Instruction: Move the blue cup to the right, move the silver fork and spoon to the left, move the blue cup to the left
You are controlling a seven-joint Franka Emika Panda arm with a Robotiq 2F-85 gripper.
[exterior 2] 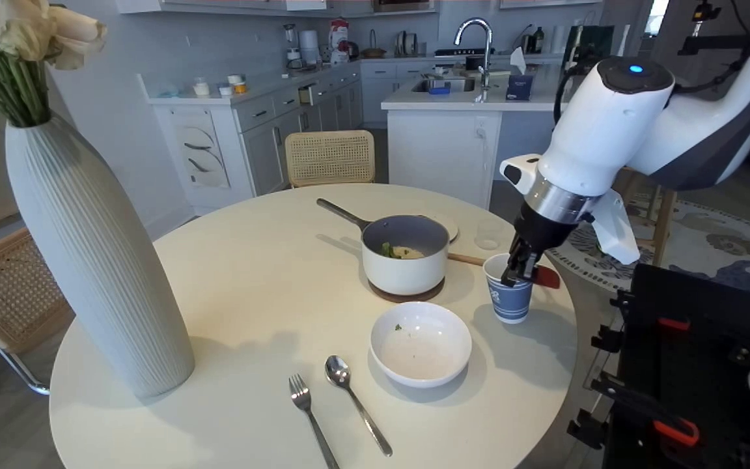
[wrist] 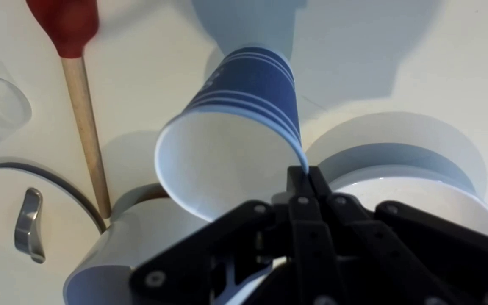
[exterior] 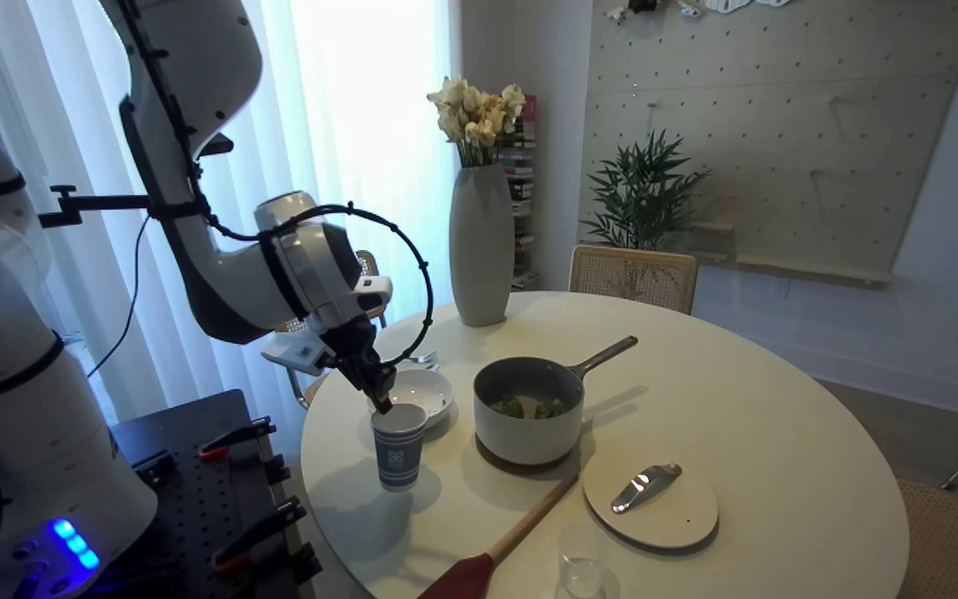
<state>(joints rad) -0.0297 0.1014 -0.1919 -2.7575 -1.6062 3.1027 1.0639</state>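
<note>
Round cream tabletop | blue paper cup with white bands: roughly upright near tabletop's edge; whether lifted, cannot tell | looks light, thin-walled, easily crushed; hold softly by rim | black two-fingered gripper: with jaws clamped on cup's rim | glossy white round bowl near cup | slim silver metal fork and spoon past bowl

Home kitchen-diner, white cabinets, tall sink faucet, round table, cane-backed chairs
</note>
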